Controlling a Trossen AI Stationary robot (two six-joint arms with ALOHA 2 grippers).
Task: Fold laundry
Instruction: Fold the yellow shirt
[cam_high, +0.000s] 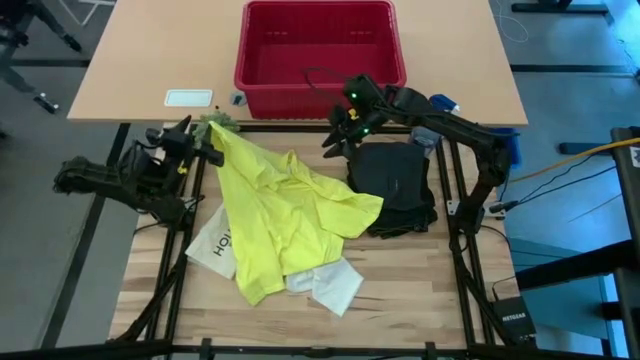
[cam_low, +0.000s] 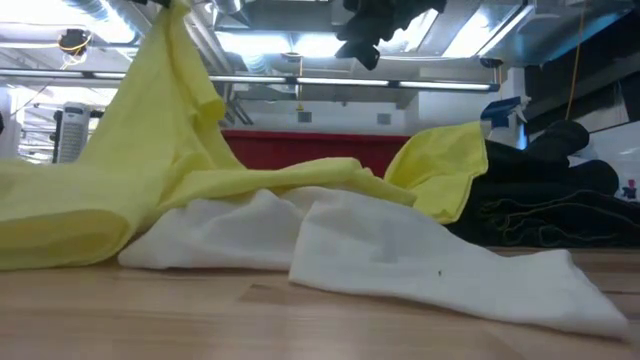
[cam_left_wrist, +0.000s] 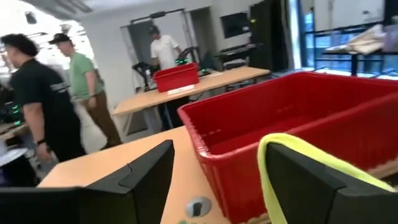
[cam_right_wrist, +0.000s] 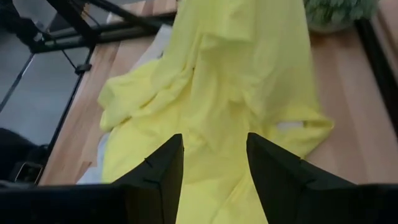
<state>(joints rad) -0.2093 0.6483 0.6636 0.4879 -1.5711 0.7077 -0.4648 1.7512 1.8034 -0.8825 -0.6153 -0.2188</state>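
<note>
One limp, light yellow T-shirt (cam_high: 285, 215) sprawled across the tabletop's middle, one corner draped over a finger of the spread left claw (cam_high: 195, 143). Right claw (cam_high: 345, 135) hovered released, empty. Best pinched at a hem; it would sag.

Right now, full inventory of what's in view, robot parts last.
yellow T-shirt: 1, bright yellow, table centre, one corner lifted at the left gripper
dark trousers: 1, black, folded pile right of the T-shirt
white cloth: 1, white, partly under the T-shirt's near edge
printed white item: 1, white, under the T-shirt's left side
red baskets: 2, red, one on the far table, one on a table in the room background
people: 3, room background
left gripper: 1, dark, open, T-shirt edge draped over one finger
right gripper: 1, dark, open, empty, raised above the trousers
</note>
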